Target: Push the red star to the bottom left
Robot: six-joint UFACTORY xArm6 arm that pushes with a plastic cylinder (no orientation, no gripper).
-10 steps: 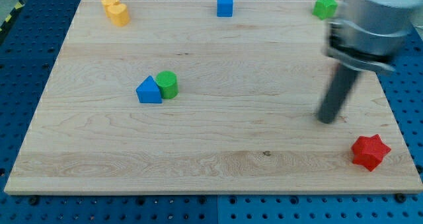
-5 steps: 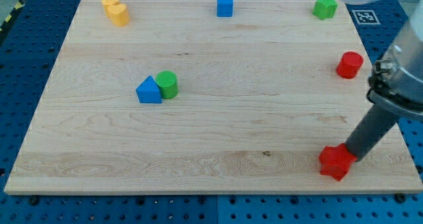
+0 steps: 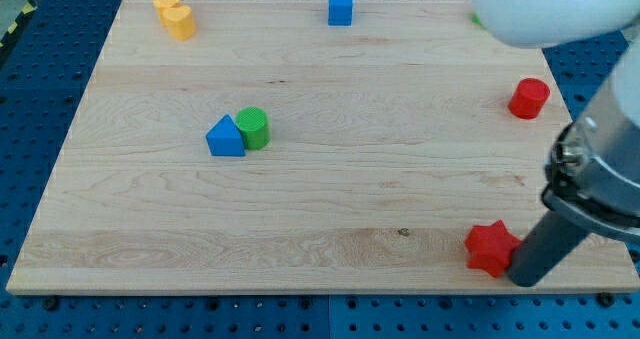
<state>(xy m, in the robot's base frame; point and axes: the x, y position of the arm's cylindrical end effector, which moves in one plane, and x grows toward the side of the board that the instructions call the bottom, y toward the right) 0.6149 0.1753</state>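
Observation:
The red star lies near the board's bottom right edge. My tip is at the star's right side, slightly below it, touching or nearly touching it. The dark rod rises from the tip up to the right into the arm's body, which covers the view's right edge and top right corner.
A blue triangular block touches a green cylinder at centre left. A yellow block sits at the top left, a blue cube at top centre, a red cylinder at the right. The wooden board ends just below the star.
My tip came down from the board's right middle to the star's right side and pushed the star leftward along the bottom edge. The green block at top right is now hidden by the arm.

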